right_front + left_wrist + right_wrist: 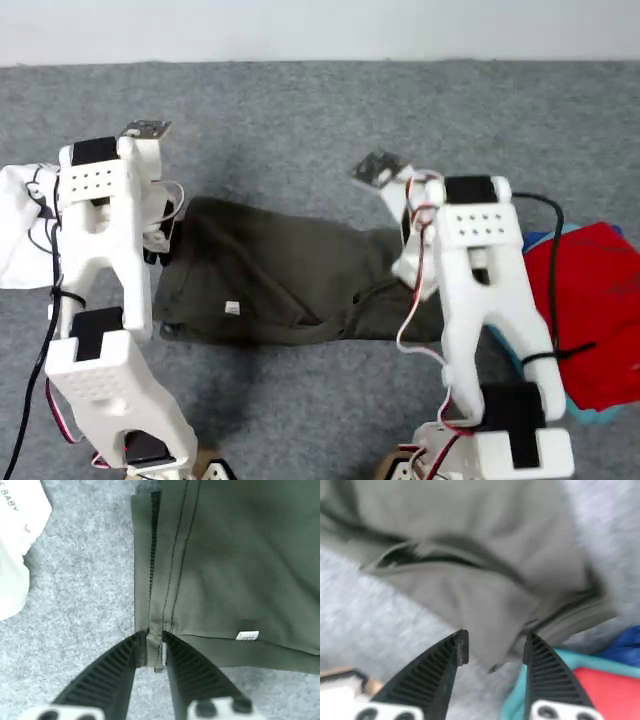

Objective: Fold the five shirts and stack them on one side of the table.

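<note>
Olive shirt [240,555] has its hem under left fingers [112,672]; right fingers [435,675] gape.

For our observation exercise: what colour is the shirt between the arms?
The shirt is olive green; clearest in high view.

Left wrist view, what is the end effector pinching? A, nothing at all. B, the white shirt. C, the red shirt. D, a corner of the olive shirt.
A: the left end effector is empty above the stitched hem corner of the olive shirt, while the white shirt lies apart from it on the grey table.
</note>
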You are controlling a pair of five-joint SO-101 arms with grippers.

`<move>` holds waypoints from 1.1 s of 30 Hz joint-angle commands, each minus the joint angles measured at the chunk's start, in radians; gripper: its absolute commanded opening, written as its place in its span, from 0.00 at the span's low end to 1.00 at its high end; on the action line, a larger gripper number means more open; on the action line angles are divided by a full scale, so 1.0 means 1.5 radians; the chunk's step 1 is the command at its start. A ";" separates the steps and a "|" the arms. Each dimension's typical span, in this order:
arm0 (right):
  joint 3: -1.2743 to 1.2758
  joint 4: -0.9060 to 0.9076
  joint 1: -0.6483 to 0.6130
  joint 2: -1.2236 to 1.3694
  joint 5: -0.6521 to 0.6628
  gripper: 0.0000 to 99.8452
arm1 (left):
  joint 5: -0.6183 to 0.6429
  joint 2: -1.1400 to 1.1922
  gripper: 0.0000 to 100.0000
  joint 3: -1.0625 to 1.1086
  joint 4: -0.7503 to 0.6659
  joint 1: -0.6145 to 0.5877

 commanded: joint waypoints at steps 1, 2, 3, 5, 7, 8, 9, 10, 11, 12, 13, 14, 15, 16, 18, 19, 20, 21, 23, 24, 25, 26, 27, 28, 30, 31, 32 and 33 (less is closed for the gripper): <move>0.102 -0.053 -0.002 -0.055 -0.006 0.18 | 0.005 -0.040 0.06 -0.002 -0.003 -0.005; 0.140 -0.093 0.001 -0.059 -0.006 0.19 | 0.005 -0.040 0.06 -0.002 -0.003 -0.005; 0.176 -0.140 0.002 -0.061 -0.006 0.19 | 0.005 -0.040 0.06 -0.002 -0.003 -0.005; 0.237 -0.245 0.012 -0.060 -0.006 0.19 | 0.005 -0.039 0.06 -0.002 -0.003 -0.005; 0.288 -0.372 0.021 -0.060 -0.006 0.19 | 0.005 -0.039 0.06 -0.002 -0.003 -0.004; 0.310 -0.427 0.024 -0.060 -0.006 0.19 | 0.005 -0.039 0.06 -0.002 -0.003 -0.003; 0.333 -0.479 0.024 -0.059 -0.006 0.19 | 0.005 -0.039 0.06 -0.002 -0.003 -0.003; 0.355 -0.527 0.024 -0.057 -0.006 0.19 | 0.005 -0.039 0.06 -0.002 -0.003 -0.003; 0.372 -0.565 0.024 -0.049 -0.006 0.18 | 0.005 -0.039 0.06 -0.002 -0.003 -0.003; 0.387 -0.597 0.024 -0.036 -0.006 0.18 | 0.005 -0.039 0.06 -0.002 -0.003 -0.003; 0.395 -0.620 0.024 -0.019 -0.006 0.18 | 0.005 -0.039 0.06 -0.002 -0.003 -0.003; 0.397 -0.636 0.025 0.003 -0.006 0.18 | 0.005 -0.039 0.06 -0.002 -0.003 -0.003; 0.396 -0.646 0.025 0.023 -0.006 0.18 | 0.005 -0.039 0.06 -0.002 -0.003 -0.003; 0.390 -0.648 0.026 0.038 -0.005 0.18 | 0.005 -0.039 0.06 -0.002 -0.003 -0.003; 0.361 -0.619 0.022 0.049 -0.005 0.18 | 0.005 -0.039 0.06 -0.002 -0.003 -0.003; 0.347 -0.591 0.020 0.046 -0.005 0.18 | 0.005 -0.039 0.06 -0.002 -0.003 -0.003; 0.331 -0.554 0.019 0.035 -0.005 0.18 | 0.005 -0.039 0.06 -0.002 -0.003 -0.003; 0.315 -0.514 0.014 0.020 -0.005 0.18 | 0.005 -0.039 0.06 -0.002 -0.002 -0.003; 0.289 -0.439 0.011 -0.022 -0.005 0.18 | 0.005 -0.039 0.06 -0.002 -0.002 -0.004; 0.283 -0.409 0.009 -0.047 -0.005 0.18 | 0.005 -0.039 0.06 -0.002 -0.002 -0.004; 0.280 -0.381 0.007 -0.074 -0.005 0.19 | 0.005 -0.039 0.06 -0.002 -0.002 -0.004; 0.280 -0.358 0.006 -0.103 -0.005 0.19 | 0.005 -0.039 0.06 -0.002 -0.002 -0.004; 0.280 -0.334 0.006 -0.131 -0.008 0.19 | 0.006 -0.039 0.06 -0.002 -0.002 -0.005; 0.280 -0.312 0.006 -0.161 -0.008 0.19 | 0.007 -0.038 0.06 -0.001 -0.002 -0.006; 0.280 -0.267 0.006 -0.220 -0.010 0.18 | 0.007 -0.038 0.06 0.008 -0.004 -0.007; 0.280 -0.246 0.006 -0.250 -0.010 0.18 | 0.007 -0.038 0.06 0.015 -0.006 -0.007; 0.280 -0.230 0.006 -0.276 -0.010 0.18 | 0.007 -0.038 0.06 0.022 -0.008 -0.007; 0.280 -0.214 0.008 -0.298 -0.010 0.18 | 0.007 -0.037 0.07 0.028 -0.009 -0.007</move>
